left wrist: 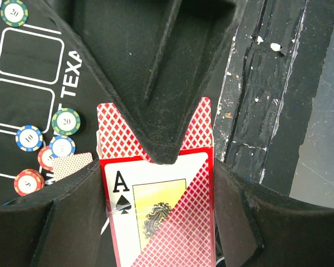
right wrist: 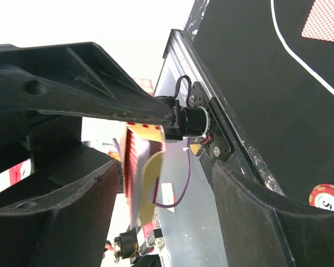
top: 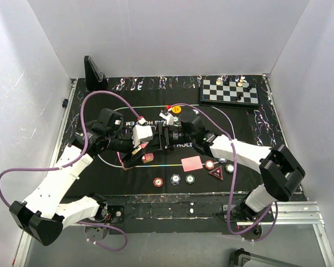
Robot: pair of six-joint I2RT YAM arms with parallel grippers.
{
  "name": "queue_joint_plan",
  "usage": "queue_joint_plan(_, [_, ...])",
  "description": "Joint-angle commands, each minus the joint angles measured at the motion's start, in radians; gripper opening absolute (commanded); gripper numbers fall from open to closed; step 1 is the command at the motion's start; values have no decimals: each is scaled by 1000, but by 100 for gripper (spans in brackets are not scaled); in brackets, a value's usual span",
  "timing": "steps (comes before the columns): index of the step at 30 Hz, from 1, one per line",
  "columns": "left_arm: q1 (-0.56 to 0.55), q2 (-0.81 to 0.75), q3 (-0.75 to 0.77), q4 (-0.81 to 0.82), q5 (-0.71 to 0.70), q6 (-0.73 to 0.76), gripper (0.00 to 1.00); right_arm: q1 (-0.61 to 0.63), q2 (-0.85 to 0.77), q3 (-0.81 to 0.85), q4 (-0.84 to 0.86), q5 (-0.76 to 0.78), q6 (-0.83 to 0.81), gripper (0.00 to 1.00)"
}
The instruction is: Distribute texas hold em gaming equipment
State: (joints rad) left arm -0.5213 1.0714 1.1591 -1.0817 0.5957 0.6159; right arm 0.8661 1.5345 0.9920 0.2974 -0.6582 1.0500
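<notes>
The desk point(top: 172, 249) carries a black poker mat point(top: 251, 125) over most of its top. A chessboard point(top: 229, 92) lies at the mat's far right corner and a black wedge-shaped stand point(top: 93, 72) at its far left. Poker chips point(top: 175, 179) and a red-backed card point(top: 192, 163) lie towards the near edge.

A red card pack point(left wrist: 156, 222), with the ace of spades on its face, is held in the air. One red-backed card point(top: 192, 163) lies flat, face down. Just beside it lie a red chip point(top: 210, 164) and a red triangle marker point(top: 216, 172). Three chips point(top: 175, 179) lie in a row nearer. A yellow button point(top: 176, 109) lies farther back.
</notes>
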Motion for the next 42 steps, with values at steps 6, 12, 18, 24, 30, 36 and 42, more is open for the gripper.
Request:
queue_joint_plan(6, [-5,-2,54,31,32,-8,23,7,-10,-39,83,-24,33,66])
queue_joint_plan(12, [-5,-10,45,29,33,-10,23,-7,-39,-78,88,-17,38,59])
queue_joint_plan(18, [-5,-7,51,31,36,-13,23,-32,-57,-113,121,-27,61,52])
queue_joint_plan(24, [-5,-5,53,31,39,-18,23,-44,-77,-131,120,-26,61,48])
queue_joint_plan(30, [-5,-7,51,31,39,-19,22,-59,-94,-153,105,-27,58,46])
queue_joint_plan(36, [-5,-13,44,31,41,-18,22,-94,-140,-164,68,-27,47,44])
queue_joint_plan(42, [-5,-21,34,31,38,-13,22,-118,-175,-164,48,-34,53,35])
